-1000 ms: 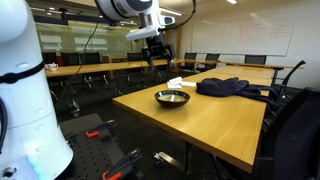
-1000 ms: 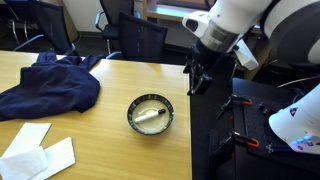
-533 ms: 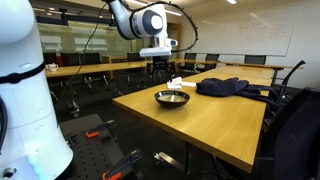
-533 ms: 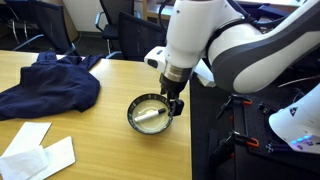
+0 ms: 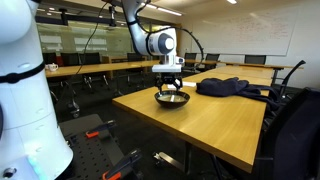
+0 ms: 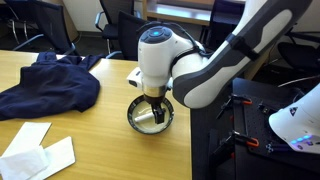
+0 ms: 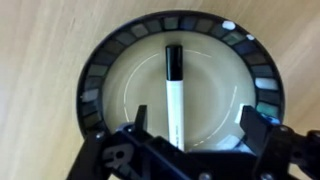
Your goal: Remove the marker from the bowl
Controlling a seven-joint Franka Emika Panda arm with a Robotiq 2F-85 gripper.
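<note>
gripper (image 7: 192, 128) now sits directly over the bowl (image 7: 92, 85); 0.5 s ago it was higher up. jaws apart, straddling the marker (image 7: 173, 90), which lies flat in the bowl's middle. fingertips seem clear of it, though the view is blurred.

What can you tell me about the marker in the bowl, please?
The marker is a thin straight stick, white plastic-looking body with a black end. It lies flat on the pale floor of the bowl, shorter than the bowl's width, black end uppermost in the wrist view. The open jaws stand either side of its white end; no contact shows.
</note>
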